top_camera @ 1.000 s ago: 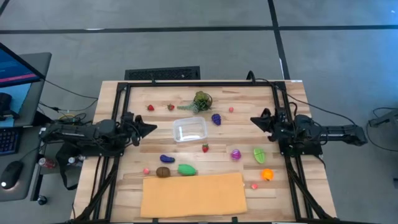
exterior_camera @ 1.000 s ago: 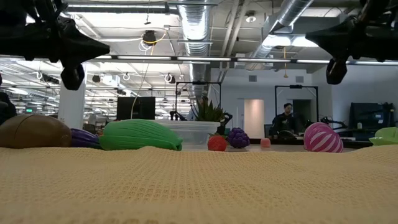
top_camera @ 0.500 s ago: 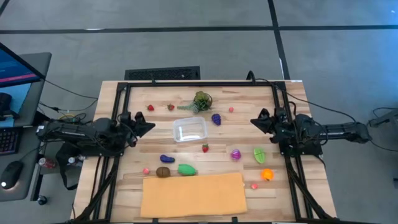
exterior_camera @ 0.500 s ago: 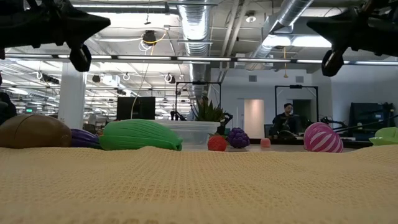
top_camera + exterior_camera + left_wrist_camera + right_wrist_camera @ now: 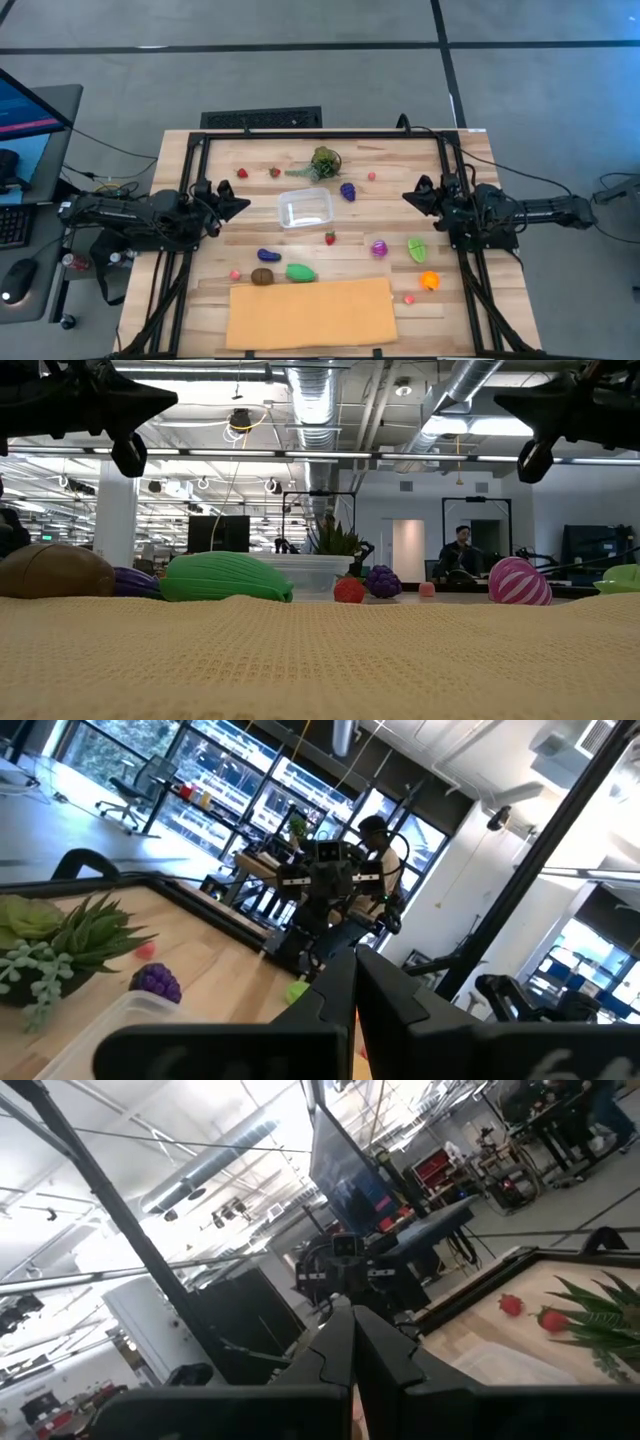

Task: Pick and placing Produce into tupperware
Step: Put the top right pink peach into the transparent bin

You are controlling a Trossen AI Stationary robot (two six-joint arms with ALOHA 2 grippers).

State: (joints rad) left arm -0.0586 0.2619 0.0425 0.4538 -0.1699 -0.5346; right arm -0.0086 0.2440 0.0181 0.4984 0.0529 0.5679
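Tupperware [image 5: 305, 209] between left gripper [image 5: 243, 204] and right gripper [image 5: 409, 195], both closed, empty, raised.

No text, label, brand, number or sign can be read in any view. The small green sign [image 5: 48, 536] far back in the room at the left is too small to make out.
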